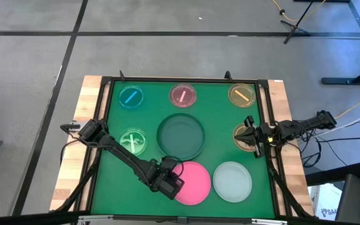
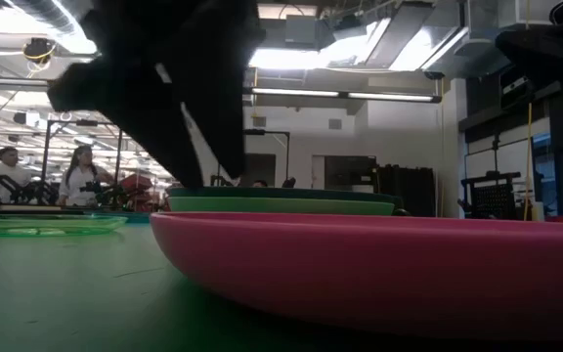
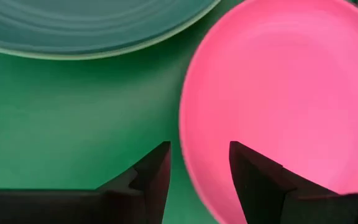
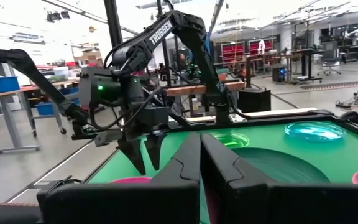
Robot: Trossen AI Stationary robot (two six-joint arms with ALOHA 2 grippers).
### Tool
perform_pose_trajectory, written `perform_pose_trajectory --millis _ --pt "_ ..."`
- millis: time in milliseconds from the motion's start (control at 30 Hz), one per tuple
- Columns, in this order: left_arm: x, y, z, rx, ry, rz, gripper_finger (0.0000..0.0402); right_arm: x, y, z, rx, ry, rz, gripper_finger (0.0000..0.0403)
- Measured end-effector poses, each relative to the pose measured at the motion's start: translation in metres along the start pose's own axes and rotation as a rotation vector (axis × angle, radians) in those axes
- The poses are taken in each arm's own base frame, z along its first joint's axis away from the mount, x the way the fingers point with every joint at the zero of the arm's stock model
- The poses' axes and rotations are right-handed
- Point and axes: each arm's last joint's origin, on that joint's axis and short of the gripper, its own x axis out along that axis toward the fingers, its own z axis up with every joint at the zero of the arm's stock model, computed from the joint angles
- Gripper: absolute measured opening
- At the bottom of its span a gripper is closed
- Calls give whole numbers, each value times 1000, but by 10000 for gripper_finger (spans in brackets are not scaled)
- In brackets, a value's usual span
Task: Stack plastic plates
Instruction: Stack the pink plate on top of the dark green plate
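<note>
A large pink plate (image 1: 192, 182) lies flat on the green mat near the table's near edge, also seen in the low view (image 2: 379, 269). My left gripper (image 1: 175, 181) hangs open just above its left rim (image 3: 188, 149), one finger over the mat and one over the plate, pointing down. A dark green plate (image 1: 180, 136) rests inside a light green plate (image 2: 281, 206) at the middle. A pale grey-white plate (image 1: 232, 181) lies to the right of the pink one. My right gripper (image 1: 247, 134) is shut, hovering over the small brown plate (image 1: 241, 142) at the right edge.
Small translucent plates lie flat on the mat: blue (image 1: 130, 97), pink (image 1: 183, 95) and amber (image 1: 242, 95) along the far edge, green (image 1: 133, 141) at the left. A raised black frame (image 1: 105, 125) borders the mat. People sit in the room beyond the table.
</note>
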Motion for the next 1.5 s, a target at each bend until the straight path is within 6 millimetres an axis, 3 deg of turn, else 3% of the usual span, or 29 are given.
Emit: perform_pose_trajectory --millis 500,1000,1300,1500 --pt "27 20 -8 6 26 13 147 0 0 -1 3 13 -2 0" --pt "29 18 -7 96 -36 -8 15 0 0 -2 1 20 -3 0" --pt "27 18 -5 116 -96 -1 5 0 0 -2 1 20 -4 0" --pt "5 14 6 154 -129 -12 4 0 -1 -1 -21 10 -21 0"
